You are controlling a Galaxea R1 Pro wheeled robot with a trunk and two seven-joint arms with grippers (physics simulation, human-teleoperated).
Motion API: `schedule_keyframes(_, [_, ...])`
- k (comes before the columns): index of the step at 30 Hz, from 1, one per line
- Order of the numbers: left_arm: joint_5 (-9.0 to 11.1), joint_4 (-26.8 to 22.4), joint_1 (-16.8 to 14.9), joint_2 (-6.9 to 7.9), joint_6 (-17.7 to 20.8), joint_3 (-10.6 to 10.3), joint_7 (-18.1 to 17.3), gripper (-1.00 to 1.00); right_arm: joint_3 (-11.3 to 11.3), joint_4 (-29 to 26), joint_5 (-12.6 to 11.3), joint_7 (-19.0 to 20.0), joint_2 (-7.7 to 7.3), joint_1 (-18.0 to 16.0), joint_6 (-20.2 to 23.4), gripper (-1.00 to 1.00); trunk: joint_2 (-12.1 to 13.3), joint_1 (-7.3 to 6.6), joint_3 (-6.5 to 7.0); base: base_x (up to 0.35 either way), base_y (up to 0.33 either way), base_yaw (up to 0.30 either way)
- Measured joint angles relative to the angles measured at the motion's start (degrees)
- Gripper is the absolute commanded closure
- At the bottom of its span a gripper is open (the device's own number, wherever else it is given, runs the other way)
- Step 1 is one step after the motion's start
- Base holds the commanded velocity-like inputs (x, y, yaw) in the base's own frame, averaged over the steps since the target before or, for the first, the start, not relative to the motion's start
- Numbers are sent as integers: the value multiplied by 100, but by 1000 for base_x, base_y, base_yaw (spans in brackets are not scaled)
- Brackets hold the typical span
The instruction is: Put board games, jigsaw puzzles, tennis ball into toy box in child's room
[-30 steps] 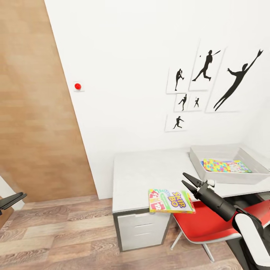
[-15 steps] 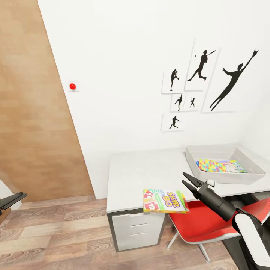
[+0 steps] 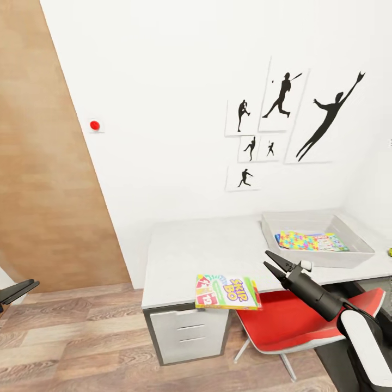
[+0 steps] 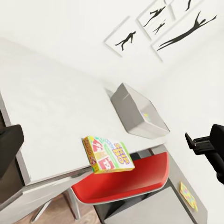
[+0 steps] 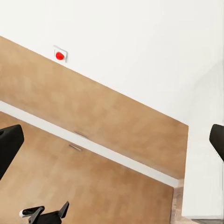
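The green-yellow SKIP BO board game [image 3: 227, 292] lies on the white table [image 3: 207, 245], overhanging its front edge; it also shows in the left wrist view [image 4: 108, 155]. The grey toy box [image 3: 356, 246] stands at the table's far right, holding a jigsaw puzzle [image 3: 295, 240] and a flat printed box [image 3: 331, 242]. A small yellow-green ball [image 3: 389, 251] peeks in at the right edge. My right gripper [image 3: 267, 259] hovers open just right of SKIP BO, in front of the table. My left gripper [image 3: 27, 286] is far left over the floor, its fingers [image 4: 9, 149] spread wide.
A red chair [image 3: 294, 321] sits tucked under the table beside the white drawers [image 3: 188, 332]. A brown wardrobe door [image 3: 43, 163] fills the left. Athlete silhouette pictures [image 3: 283, 109] hang above the table. A flat yellow patterned square [image 4: 189, 196] lies on a grey surface beyond the chair.
The whole picture has slid left, so the camera has moved right. Both grippers hold the same place in the picture and stay open. SKIP BO has not moved on the table.
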Motion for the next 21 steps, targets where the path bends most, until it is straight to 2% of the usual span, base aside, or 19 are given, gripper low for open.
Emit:
schedule_keyframes(16, [-6,0,0,0,6,-35,7,-100,22,1,0,0,17,0,0,-100,0,0,0,0,-151,0])
schedule_keyframes(21, [-4,0,0,0,8,-34,9,-100,22,1,-1,2,19,0,0,-100,0,0,0,0,-67,0])
